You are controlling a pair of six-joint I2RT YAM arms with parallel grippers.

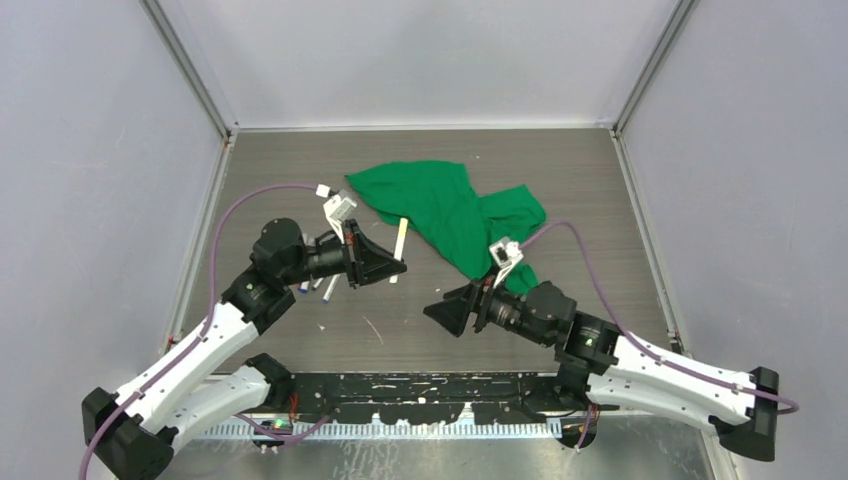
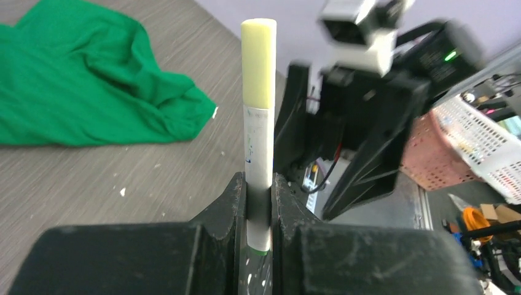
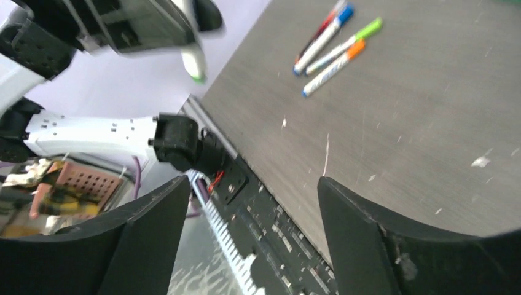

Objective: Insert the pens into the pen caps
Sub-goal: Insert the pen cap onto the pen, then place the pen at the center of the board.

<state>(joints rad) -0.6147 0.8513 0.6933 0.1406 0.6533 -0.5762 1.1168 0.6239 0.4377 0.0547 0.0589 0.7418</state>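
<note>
From above, the left gripper point(image 1: 392, 262) pinches a slim white pen point(image 1: 400, 238) beside a crumpled green cloth point(image 1: 450, 210); the right gripper point(image 1: 440, 312) gapes empty nearby. Left wrist: smooth barrel with pale yellow cap point(image 2: 258, 61) stands between matte black fingers point(image 2: 230, 203). Right wrist: loose pens point(image 3: 335, 43) lie on the scuffed grey table point(image 3: 399, 123), well beyond the spread jaws

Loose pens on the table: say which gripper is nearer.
Left. The left gripper, shut on a yellow-capped pen, hangs just right of the loose pens; the right gripper, open, is farther right.
</note>
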